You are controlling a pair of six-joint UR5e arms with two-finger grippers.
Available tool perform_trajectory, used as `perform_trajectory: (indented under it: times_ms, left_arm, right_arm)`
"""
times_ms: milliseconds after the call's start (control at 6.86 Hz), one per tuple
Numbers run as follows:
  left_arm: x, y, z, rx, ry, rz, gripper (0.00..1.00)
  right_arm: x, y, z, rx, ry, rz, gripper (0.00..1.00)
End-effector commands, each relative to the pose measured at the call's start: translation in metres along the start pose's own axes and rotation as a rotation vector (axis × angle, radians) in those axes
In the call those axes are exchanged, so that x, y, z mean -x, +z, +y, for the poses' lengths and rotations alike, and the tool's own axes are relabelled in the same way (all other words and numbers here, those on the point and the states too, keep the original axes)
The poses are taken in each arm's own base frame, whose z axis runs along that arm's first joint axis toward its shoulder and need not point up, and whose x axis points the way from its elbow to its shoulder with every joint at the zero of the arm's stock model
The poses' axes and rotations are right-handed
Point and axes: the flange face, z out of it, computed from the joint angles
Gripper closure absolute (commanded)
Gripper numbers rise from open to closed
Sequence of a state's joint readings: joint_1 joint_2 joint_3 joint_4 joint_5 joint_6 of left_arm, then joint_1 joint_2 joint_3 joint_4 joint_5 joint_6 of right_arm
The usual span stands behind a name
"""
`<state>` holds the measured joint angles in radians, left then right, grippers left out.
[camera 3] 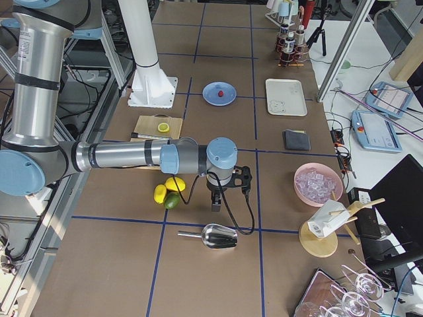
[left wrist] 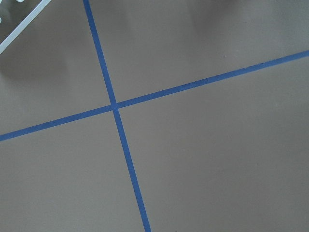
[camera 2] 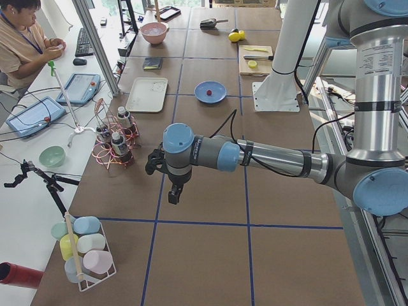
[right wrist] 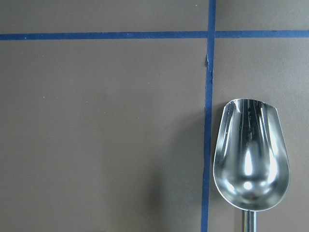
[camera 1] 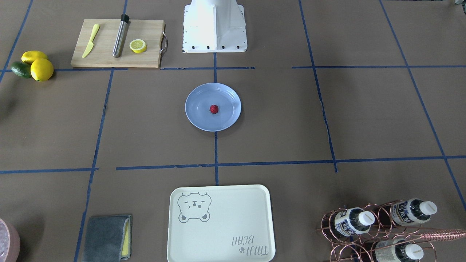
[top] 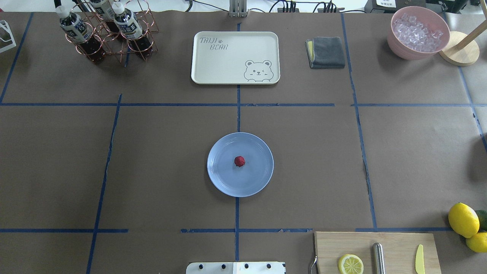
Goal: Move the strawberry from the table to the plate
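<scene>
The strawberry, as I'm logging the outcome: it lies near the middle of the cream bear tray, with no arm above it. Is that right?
Not quite. The strawberry lies near the middle of the light-blue plate, not on the cream bear tray; the overhead exterior view shows it. No arm is above it there.

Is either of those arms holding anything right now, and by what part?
Nothing visible. The strawberry lies on the plate, and the left gripper and right gripper hang over the table away from it, with nothing seen in them.
</scene>
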<state>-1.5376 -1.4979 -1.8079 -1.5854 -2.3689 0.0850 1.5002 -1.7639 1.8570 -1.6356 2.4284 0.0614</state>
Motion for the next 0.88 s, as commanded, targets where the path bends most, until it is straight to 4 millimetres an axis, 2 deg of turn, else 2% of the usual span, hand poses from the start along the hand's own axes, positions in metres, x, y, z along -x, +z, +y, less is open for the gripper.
perform_trajectory:
  times_ms: [0, 583, 729]
  left_arm:
    - [0.001, -0.022, -0.005, -0.041, -0.003, -0.013, 0.00]
    - [0.005, -0.023, 0.001, -0.042, -0.015, -0.020, 0.00]
    - [0.004, -0.032, 0.003, -0.060, -0.014, -0.024, 0.00]
  right_arm:
    - [-0.002, 0.001, 0.002, 0.003, 0.002, -0.001, 0.00]
    - [-0.003, 0.003, 0.002, 0.008, 0.012, -0.003, 0.00]
    - [-0.004, 0.003, 0.003, 0.009, 0.010, -0.002, 0.00]
